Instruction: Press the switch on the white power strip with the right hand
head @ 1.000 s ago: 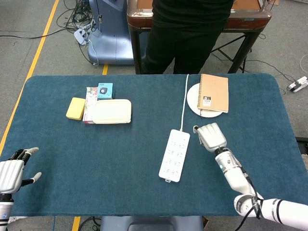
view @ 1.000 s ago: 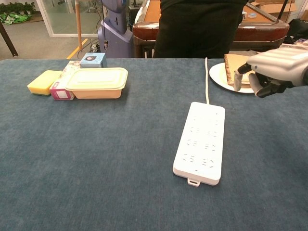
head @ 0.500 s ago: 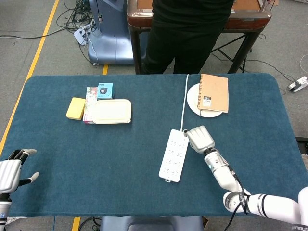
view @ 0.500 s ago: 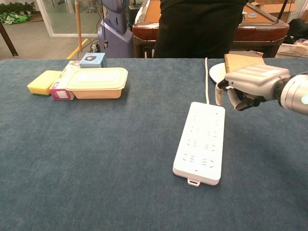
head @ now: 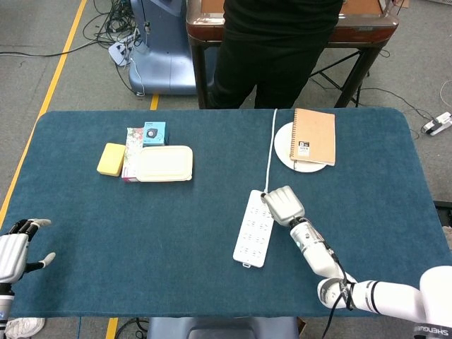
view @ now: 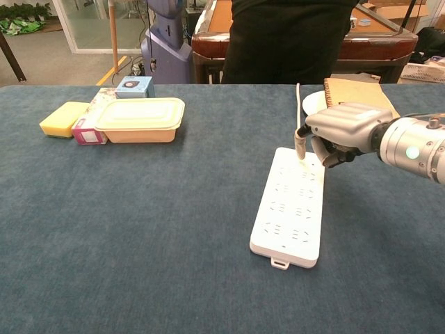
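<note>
The white power strip [head: 255, 227] [view: 290, 205] lies lengthwise at the table's centre-right, its white cord [head: 270, 148] [view: 299, 115] running to the far edge. My right hand [head: 284, 205] [view: 343, 131] hovers over the strip's far end, fingers curled in with one finger pointing down; its tip touches the strip's top near the cord end. The switch itself is hidden under that finger. My left hand [head: 15, 251] hovers open at the table's near left edge, holding nothing; the chest view does not show it.
A cream lidded container [head: 164, 164] [view: 140, 118], a yellow sponge [head: 111, 159] [view: 64, 118] and small boxes [head: 153, 133] [view: 135, 86] sit at the far left. A brown notebook [head: 313, 135] lies on a white plate [head: 284, 145] behind my right hand. A person in black [head: 275, 42] stands at the far edge.
My right hand has moved left from beside the strip to over its far end and lowered one finger onto it. The left hand has slid slightly to the left.
</note>
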Tool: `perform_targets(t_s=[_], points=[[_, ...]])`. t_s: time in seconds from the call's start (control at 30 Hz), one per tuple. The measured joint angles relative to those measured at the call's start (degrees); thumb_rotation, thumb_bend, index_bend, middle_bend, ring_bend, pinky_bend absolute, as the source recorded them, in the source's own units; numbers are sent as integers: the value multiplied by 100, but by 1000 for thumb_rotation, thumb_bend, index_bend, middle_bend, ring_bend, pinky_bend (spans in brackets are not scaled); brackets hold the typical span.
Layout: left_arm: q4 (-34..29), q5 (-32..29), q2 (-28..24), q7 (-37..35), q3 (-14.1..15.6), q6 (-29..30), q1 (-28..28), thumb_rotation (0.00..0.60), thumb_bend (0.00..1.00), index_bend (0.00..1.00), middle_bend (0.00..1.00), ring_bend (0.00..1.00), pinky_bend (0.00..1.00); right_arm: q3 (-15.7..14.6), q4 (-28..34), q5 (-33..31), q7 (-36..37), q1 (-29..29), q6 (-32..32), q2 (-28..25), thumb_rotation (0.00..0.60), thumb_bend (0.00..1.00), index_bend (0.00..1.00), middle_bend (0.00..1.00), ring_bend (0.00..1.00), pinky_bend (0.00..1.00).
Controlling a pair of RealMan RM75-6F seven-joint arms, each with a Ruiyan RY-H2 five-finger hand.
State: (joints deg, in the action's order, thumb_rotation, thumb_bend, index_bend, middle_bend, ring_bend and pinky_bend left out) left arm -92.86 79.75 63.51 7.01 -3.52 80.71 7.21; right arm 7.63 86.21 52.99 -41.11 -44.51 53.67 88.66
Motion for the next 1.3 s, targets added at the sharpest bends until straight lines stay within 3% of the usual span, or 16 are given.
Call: perform_targets(t_s=[1.03,1.3], points=[[-23,-7,-40,-59,16,-62,19,600,129,375,328,250,537,-194,-251,-260,31,-179,3,177,600,1000,398,1000,1000,1000],[-20,-4,-24,-13,28,-85,32,600,129,375,328,250,537,-153,15,-88,89,-175,190,47,600,1000,398,1000,1000,1000]])
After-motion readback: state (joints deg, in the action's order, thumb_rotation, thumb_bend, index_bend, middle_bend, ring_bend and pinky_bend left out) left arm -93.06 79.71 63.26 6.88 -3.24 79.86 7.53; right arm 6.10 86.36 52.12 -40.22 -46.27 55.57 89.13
